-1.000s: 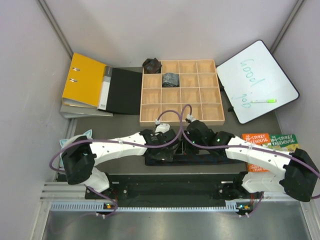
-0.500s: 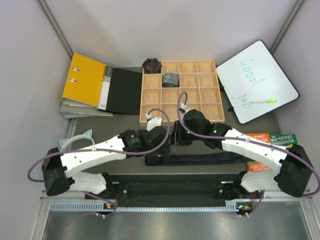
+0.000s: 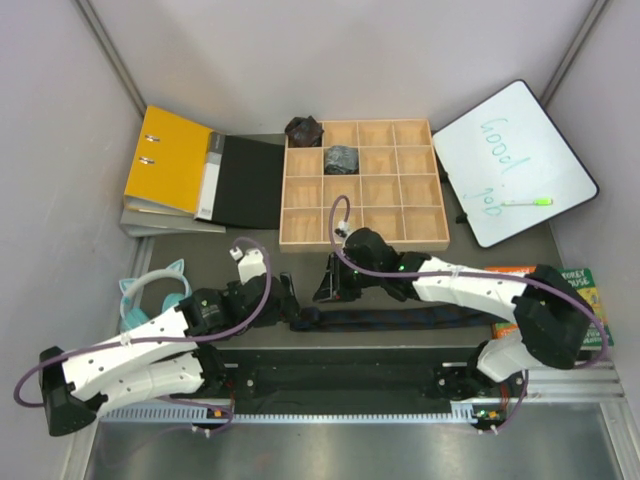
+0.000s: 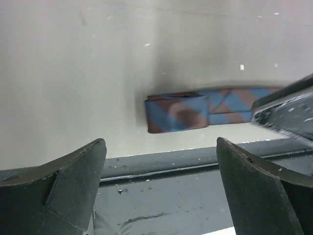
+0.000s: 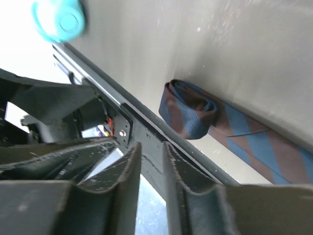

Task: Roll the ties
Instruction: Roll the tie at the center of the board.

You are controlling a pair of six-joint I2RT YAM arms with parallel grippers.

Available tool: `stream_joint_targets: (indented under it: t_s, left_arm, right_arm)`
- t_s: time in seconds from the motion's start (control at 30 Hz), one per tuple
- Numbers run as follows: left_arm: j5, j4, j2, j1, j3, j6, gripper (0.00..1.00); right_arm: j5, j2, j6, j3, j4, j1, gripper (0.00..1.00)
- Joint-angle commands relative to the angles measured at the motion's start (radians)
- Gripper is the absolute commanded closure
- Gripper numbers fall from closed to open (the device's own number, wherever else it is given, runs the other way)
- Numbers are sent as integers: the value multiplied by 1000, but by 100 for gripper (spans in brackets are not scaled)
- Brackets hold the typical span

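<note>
A: Tie (image 4: pixel 178 113)?
B: Flat on bench (image 4: pixel 73 73), near edge, left end part-rolled.
A: Grippers?
B: Left gripper (image 4: pixel 160 144) wide open, empty. Right gripper (image 5: pixel 152 147) barely ajar, holds nothing.

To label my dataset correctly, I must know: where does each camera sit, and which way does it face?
Top external: above and behind the bases, looking down at the table; the left arm and right arm show.
Left wrist: on the left gripper, facing down at the tie's rolled end; its two fingers show.
Right wrist: on the right gripper, facing the near rail; its fingers show.
Shared: both wrist views show the tie's rolled end.
</note>
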Motion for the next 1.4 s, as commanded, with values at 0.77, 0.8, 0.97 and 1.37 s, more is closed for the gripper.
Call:
stream_joint_targets:
  t_s: [0.77,0.8,0.97,1.37]
  left_arm:
    - [98,183,-68,94,-185,-55,2]
    - [105,191,-70,97,-195,-55,2]
    - [132,242,-64,115,-220,-46,3]
    - [178,388,-31,137,-286,-24,13]
  right_arm:
    - [-23,224,3,19,153,53,92]
    - [-14,224,3,9,150,53,92]
    - [1,223,-7,-14,144,53,93]
    - [18,220,-13,-60,156,53,93]
